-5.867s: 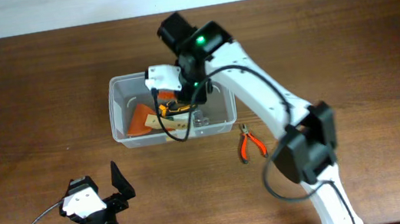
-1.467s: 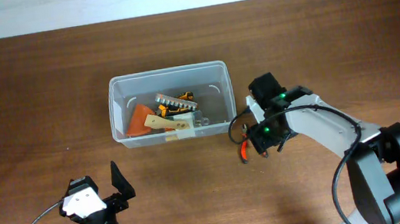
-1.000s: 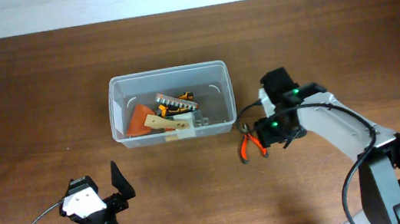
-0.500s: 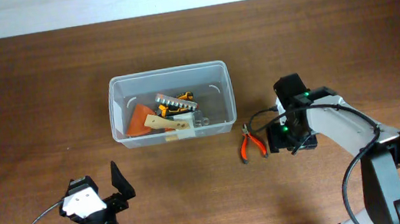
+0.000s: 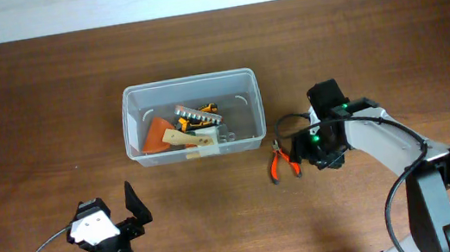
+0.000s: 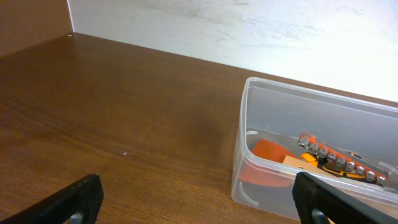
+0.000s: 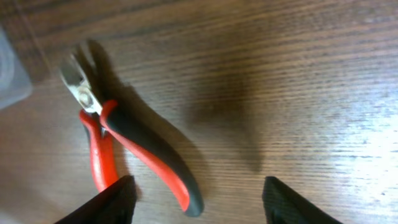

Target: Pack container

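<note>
The container (image 5: 189,81) is a clear plastic bin on the wooden table, with an orange scraper (image 5: 155,137), a wooden-handled tool and an orange bit holder (image 6: 339,163) inside. Red-and-black pliers (image 5: 282,163) lie on the table just right of the container's near right corner. My right gripper (image 5: 306,155) hovers low beside them and is open. In the right wrist view the pliers (image 7: 134,146) lie left of centre, and one handle tip reaches between the fingers of my right gripper (image 7: 199,208). My left gripper (image 5: 112,209) rests open near the front edge, facing the container (image 6: 249,155).
A pale wall (image 6: 249,31) runs along the table's far edge behind the container. The right arm's links (image 5: 393,143) cross the table from the front right. Bare wood surrounds the bin on all sides.
The right arm left the container, swung out right past the pliers, then edged back left toward them. Its jaws opened wide. The left arm has not moved.
</note>
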